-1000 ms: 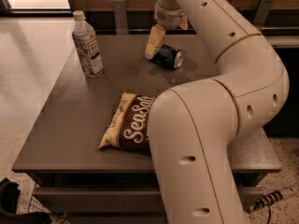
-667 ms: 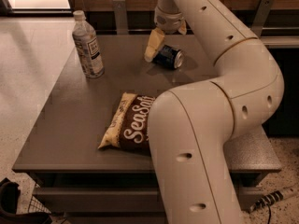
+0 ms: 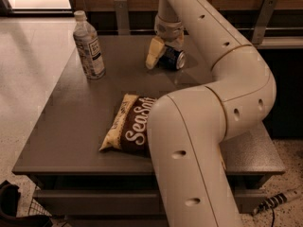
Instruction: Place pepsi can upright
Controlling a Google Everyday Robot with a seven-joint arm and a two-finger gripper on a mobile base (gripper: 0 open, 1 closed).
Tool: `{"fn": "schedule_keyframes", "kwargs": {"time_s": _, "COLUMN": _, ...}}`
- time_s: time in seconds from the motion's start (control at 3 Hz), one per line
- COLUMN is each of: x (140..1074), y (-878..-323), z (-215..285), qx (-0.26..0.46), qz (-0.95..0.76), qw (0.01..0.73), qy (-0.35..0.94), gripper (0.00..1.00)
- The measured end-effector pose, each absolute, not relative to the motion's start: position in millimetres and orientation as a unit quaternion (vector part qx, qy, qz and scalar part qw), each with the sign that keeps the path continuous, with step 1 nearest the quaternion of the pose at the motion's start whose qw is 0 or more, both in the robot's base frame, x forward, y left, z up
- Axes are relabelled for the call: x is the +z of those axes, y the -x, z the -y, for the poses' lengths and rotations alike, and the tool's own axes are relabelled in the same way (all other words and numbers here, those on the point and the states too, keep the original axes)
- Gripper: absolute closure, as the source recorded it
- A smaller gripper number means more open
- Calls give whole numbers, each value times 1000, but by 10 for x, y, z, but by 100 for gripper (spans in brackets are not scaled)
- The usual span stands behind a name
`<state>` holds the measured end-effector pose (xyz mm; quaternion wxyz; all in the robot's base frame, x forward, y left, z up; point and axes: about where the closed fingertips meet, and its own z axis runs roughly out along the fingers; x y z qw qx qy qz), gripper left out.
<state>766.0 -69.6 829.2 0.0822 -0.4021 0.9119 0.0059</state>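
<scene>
The pepsi can [image 3: 174, 59], dark blue with a silver end, lies on its side at the back middle of the grey table [image 3: 71, 126]. My gripper [image 3: 165, 52] hangs straight down over it from the arm at the top. It is open, with one pale finger [image 3: 154, 54] down at the can's left side, close to the tabletop. The other finger is mostly hidden behind the can and wrist. The can rests on the table.
A clear plastic bottle [image 3: 89, 46] with a white label stands upright at the back left. A brown Sea Salt chip bag [image 3: 128, 124] lies near the front, partly hidden by my arm [image 3: 189, 141]. A wall rail runs behind the table.
My gripper has come down from just above the can to around it, with the finger now near the tabletop. The can, the bottle and the bag have not moved.
</scene>
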Motion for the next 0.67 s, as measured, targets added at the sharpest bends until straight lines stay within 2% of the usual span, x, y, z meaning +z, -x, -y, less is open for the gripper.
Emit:
{"fn": "schedule_keyframes", "kwargs": {"time_s": 0.33, "x": 8259, "y": -7745, "z": 654, "qx": 6, "qz": -911, "qw": 95, "qy": 402, "gripper": 24}}
{"fn": "schedule_keyframes", "kwargs": {"time_s": 0.67, "x": 8229, "y": -7817, "z": 620, "qx": 6, "qz": -909, "qw": 107, "qy": 402, "gripper": 48}}
